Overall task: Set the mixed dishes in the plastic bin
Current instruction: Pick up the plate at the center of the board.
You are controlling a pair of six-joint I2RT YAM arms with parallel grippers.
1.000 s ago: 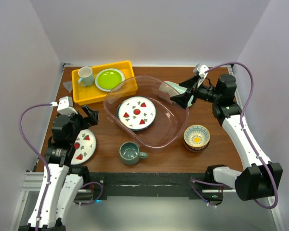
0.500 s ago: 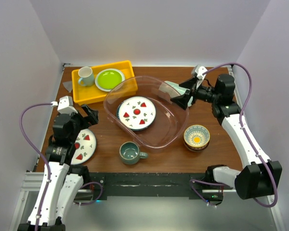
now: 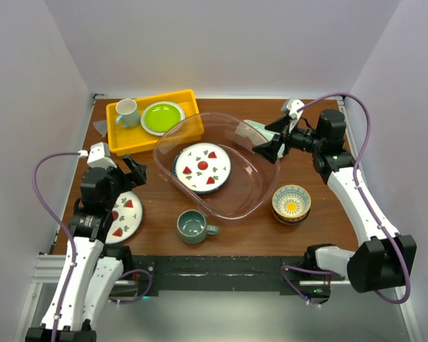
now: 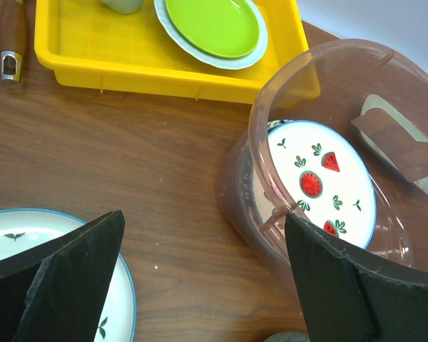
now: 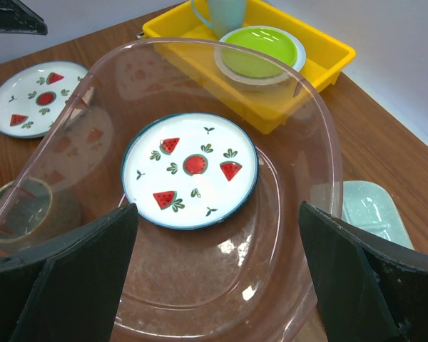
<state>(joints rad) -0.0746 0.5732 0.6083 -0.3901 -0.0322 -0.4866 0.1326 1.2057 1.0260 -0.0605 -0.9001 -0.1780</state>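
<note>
While both claws stand spread wide with nothing between their fingers, two dishes lie in the plastic bin [image 3: 237, 198]: a fruit-marked plate [image 3: 202, 167] on top of a dark-patterned dish. The bin sits mid-tabletop [image 3: 157, 208]. The second plate [image 3: 128, 214] lies under the left claw [image 3: 132, 171] at the near left. The grey-green mug [image 3: 193, 226] stands just in front of the bin, and the stacked bowls [image 3: 291, 203] sit to its right.

The right claw [image 3: 269, 140] hangs over the bin's far right rim, close to the pale-green divided tray [image 5: 371, 210]. I judge that to be the riskiest pick. The tray lies low and flat close against the bin wall, so a finger coming down beside it could strike the rim and shove or tip the light tub. The second plate offers only a thin edge against the wood, and fingers could skate off it. A plate let go from too high onto the top one already inside might chip both.

Several things are hard to read. In the top view the left arm covers part of the second plate. The divided tray shows only in part, and it may be touching the bin or tucked under its rim; I cannot tell which. How many bowls make up the stack is unclear. The left wrist view cuts off all but a sliver of the mug.
</note>
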